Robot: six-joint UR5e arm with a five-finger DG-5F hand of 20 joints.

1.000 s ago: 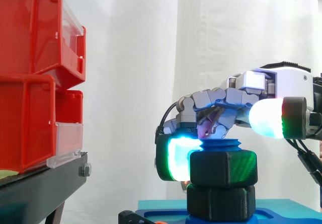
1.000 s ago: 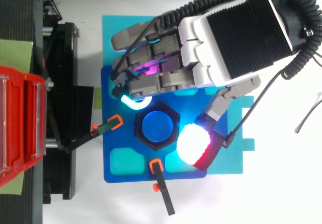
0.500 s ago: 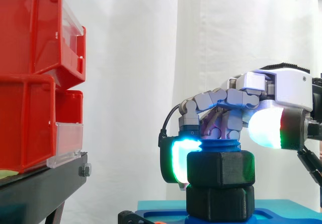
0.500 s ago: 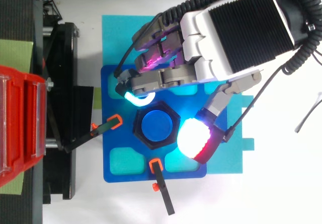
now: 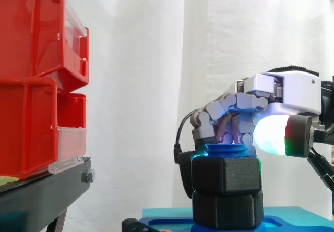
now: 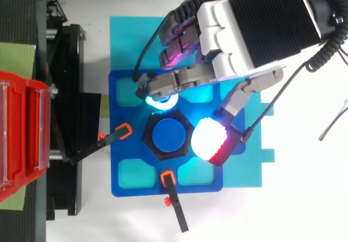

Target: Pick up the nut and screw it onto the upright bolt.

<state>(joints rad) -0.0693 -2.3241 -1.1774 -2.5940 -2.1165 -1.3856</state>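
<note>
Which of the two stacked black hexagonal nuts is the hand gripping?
Neither: the upper black hexagonal nut has a finger pad at its side, but the thumb pad is clear of it; the lower nut sits untouched on the blue plate.

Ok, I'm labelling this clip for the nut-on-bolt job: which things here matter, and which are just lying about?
In the job:
nut
bolt
hand, at the nut
plate under the bolt

Lying about:
bins
stand
clamps
mat
</note>
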